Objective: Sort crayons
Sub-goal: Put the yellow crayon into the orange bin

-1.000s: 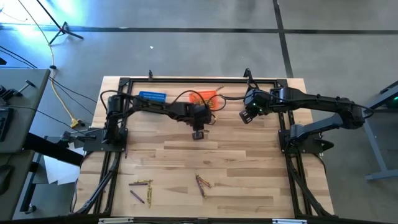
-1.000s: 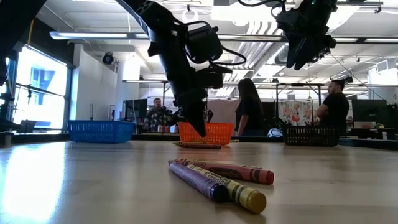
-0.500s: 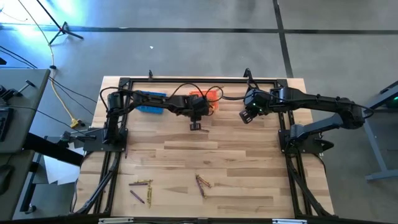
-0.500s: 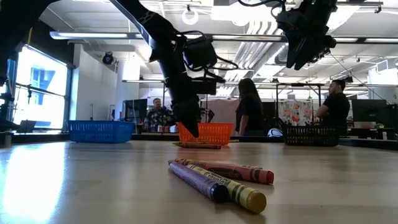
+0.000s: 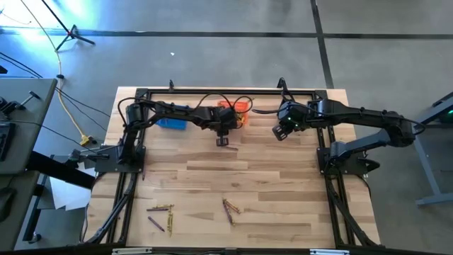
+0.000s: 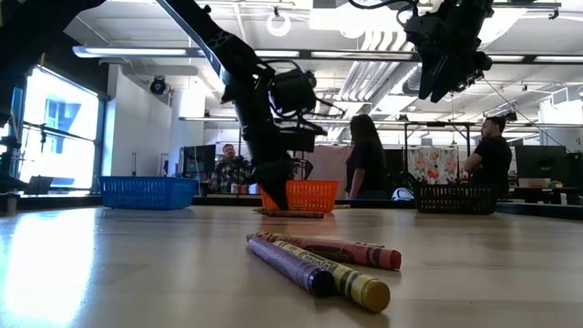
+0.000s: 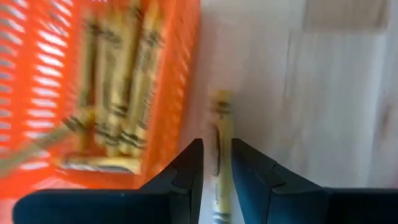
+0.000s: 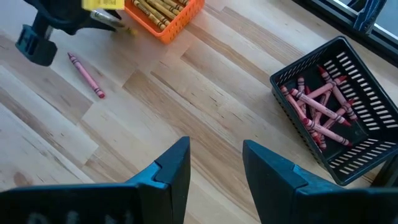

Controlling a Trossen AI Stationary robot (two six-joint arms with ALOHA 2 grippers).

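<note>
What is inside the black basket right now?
The black basket holds a loose pile of reddish-pink crayons lying crisscrossed. Anything beneath the pile is covered, and no other colour shows.

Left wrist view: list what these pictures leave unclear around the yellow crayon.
- Yellow crayon between the left hand's fingers: gripped or only straddled, motion blur hides it.
- Orange mesh basket: its crayons are smeared, count unreadable.
- Blue mesh basket, high view: contents covered by the left arm.
</note>
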